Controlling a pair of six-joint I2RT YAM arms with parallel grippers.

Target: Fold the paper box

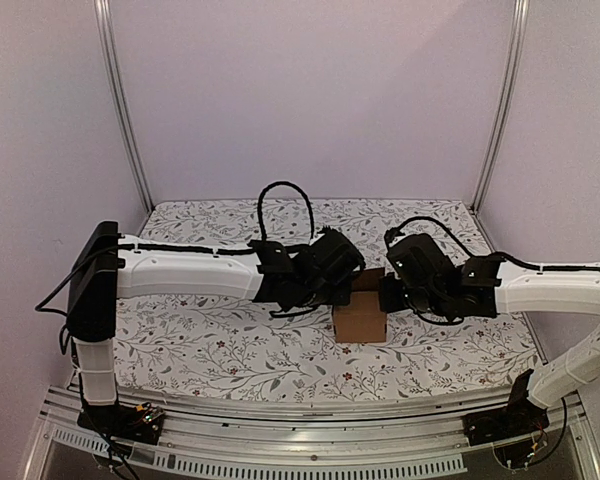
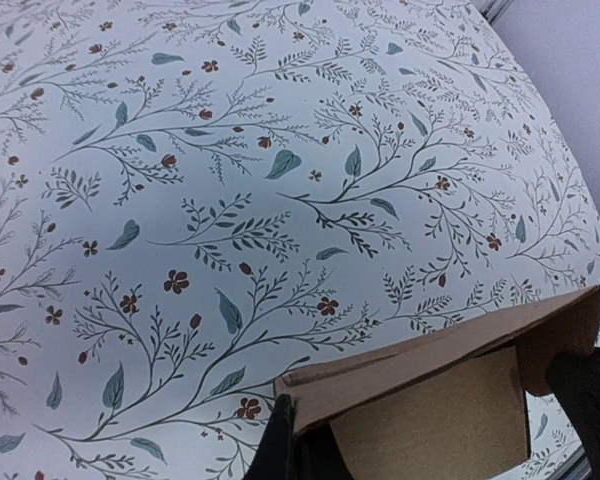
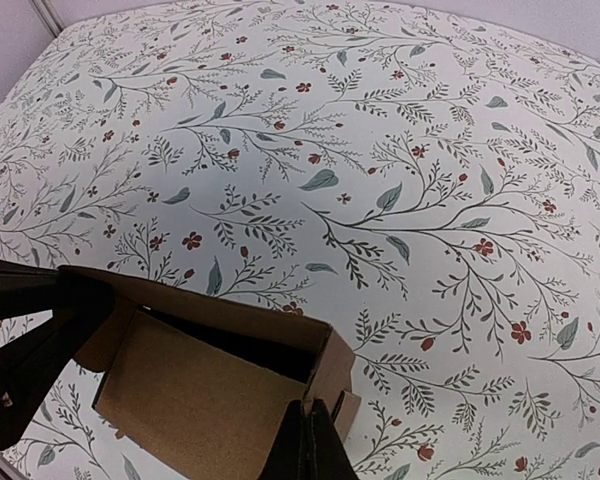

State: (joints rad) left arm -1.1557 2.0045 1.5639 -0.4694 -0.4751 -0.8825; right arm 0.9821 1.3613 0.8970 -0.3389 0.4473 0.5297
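The paper box [image 1: 360, 316] is a small brown cardboard box, partly formed with its top open, and it sits on the floral cloth between my two grippers. My left gripper [image 1: 346, 286] is at its left upper edge. In the left wrist view my left gripper [image 2: 298, 428] is shut on the near wall of the box [image 2: 430, 420]. My right gripper [image 1: 385, 293] is at the box's right side. In the right wrist view my right gripper [image 3: 312, 412] is shut on the box's wall at its right corner, with the box [image 3: 200, 395] open toward the camera.
The floral tablecloth [image 1: 210, 345] covers the table. Metal frame posts [image 1: 125, 110] stand at the back corners in front of pale walls. A metal rail [image 1: 310, 420] runs along the near edge by the arm bases.
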